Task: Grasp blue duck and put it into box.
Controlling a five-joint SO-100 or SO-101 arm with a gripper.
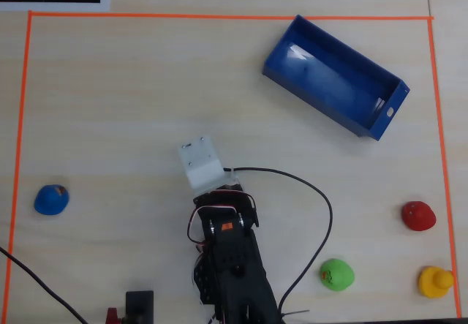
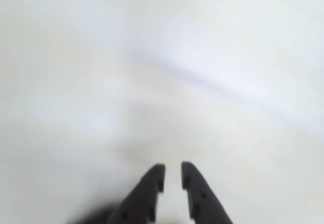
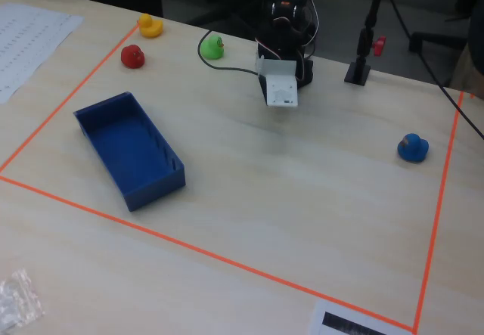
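Observation:
The blue duck (image 1: 51, 200) sits alone on the pale table at the left of the overhead view, and at the right in the fixed view (image 3: 413, 147). The blue box (image 1: 333, 75) lies open and empty at the upper right of the overhead view, and at the left in the fixed view (image 3: 128, 150). My arm is folded near its base, with the white camera mount (image 1: 201, 163) covering the gripper from above. In the blurred wrist view my gripper (image 2: 172, 166) shows two dark fingers almost together with nothing between them, above bare table. Duck and box are both far from it.
A green toy (image 1: 336, 274), a red toy (image 1: 418, 216) and a yellow toy (image 1: 435, 281) sit at the lower right of the overhead view. Orange tape (image 1: 219, 15) frames the work area. A black cable (image 1: 325, 207) loops right of the arm. A black stand (image 3: 359, 70) is beside the base.

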